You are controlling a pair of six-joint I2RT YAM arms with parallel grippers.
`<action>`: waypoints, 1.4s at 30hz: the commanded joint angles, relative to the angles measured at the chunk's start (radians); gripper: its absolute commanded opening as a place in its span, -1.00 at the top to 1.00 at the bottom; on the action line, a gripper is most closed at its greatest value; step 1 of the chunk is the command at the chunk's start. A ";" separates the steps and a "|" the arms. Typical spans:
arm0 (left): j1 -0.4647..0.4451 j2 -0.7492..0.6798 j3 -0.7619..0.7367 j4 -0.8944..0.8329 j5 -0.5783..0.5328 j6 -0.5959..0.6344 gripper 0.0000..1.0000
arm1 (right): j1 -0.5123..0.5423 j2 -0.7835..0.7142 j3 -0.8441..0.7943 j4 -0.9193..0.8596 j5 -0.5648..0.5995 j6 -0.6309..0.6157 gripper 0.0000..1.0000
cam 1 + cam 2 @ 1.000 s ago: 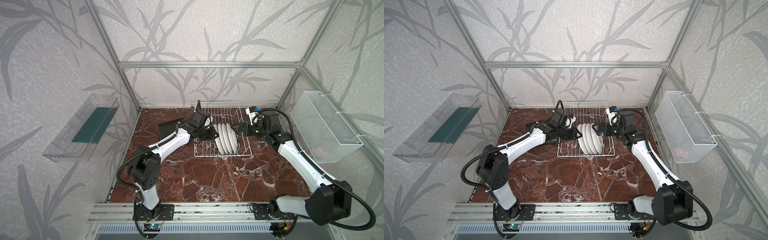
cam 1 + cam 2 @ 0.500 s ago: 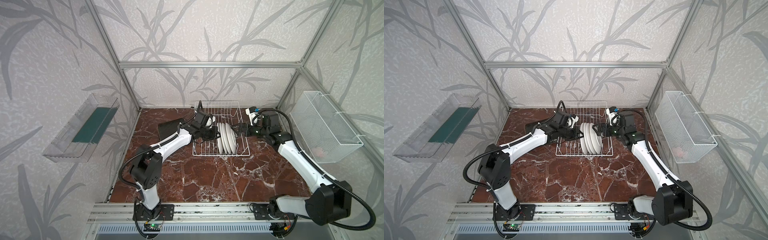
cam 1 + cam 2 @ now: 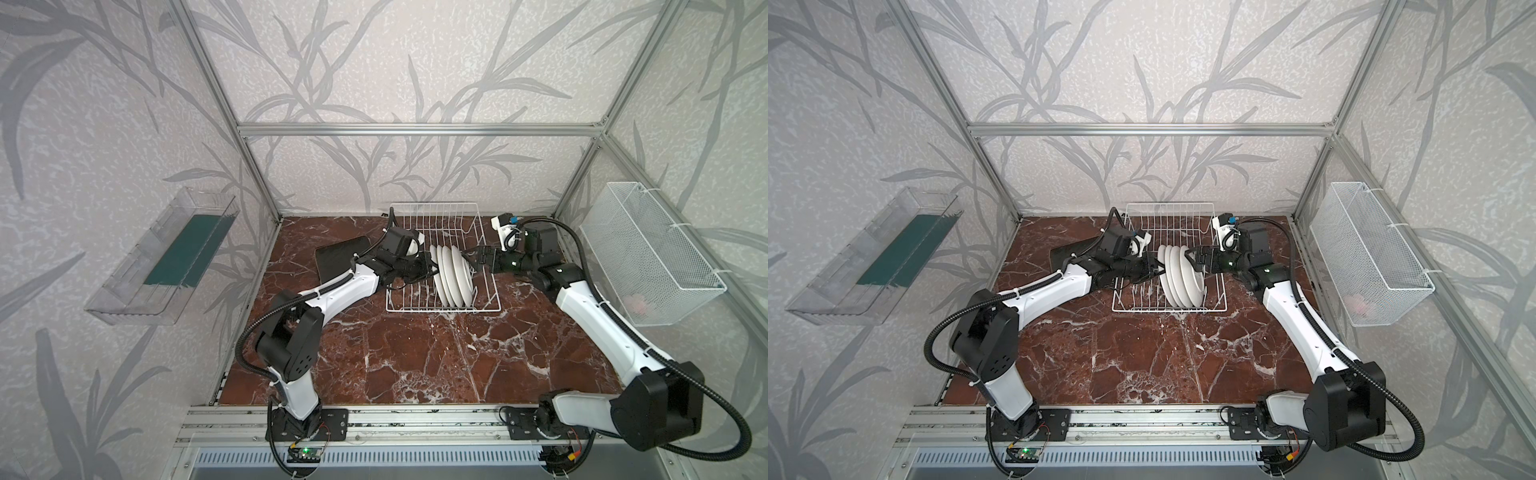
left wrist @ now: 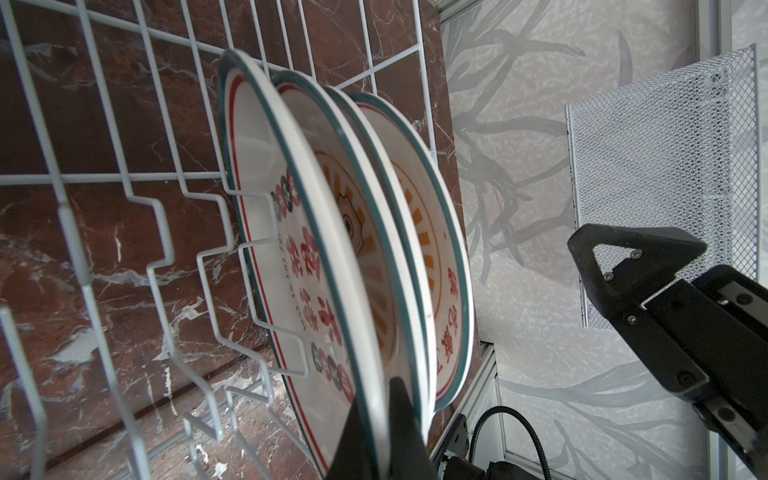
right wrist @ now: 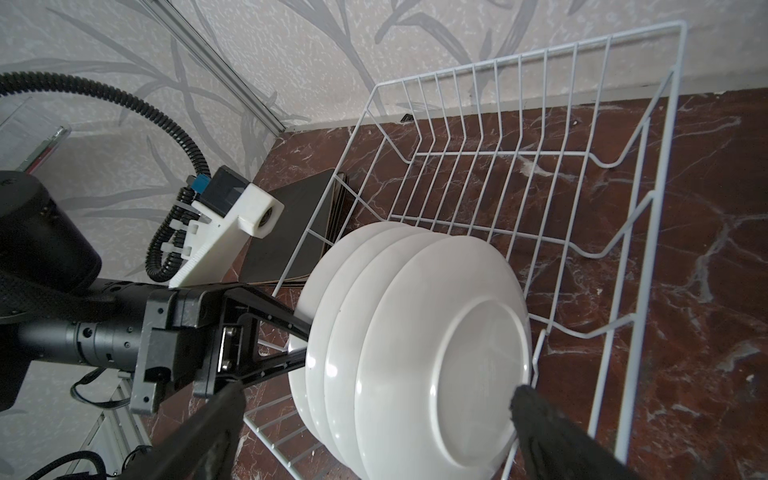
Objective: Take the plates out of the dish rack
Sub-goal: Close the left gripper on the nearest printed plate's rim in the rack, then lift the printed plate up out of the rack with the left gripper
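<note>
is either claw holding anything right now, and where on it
The left claw is shut on the rim of the end round plate nearest that arm, which stands in the dish rack. The right claw is open and holds nothing.

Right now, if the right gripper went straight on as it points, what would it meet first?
Probably the white back of the nearest round plate in the dish rack; the open right gripper faces it, depth unclear.
</note>
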 commanded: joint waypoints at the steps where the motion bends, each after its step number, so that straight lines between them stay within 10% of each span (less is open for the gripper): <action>1: -0.010 -0.049 0.038 -0.009 0.020 -0.013 1.00 | 0.005 -0.040 -0.005 -0.009 0.012 -0.002 -0.98; 42: -0.005 -0.303 0.147 -0.167 -0.193 0.093 1.00 | 0.004 -0.071 0.012 -0.014 0.022 -0.005 -0.98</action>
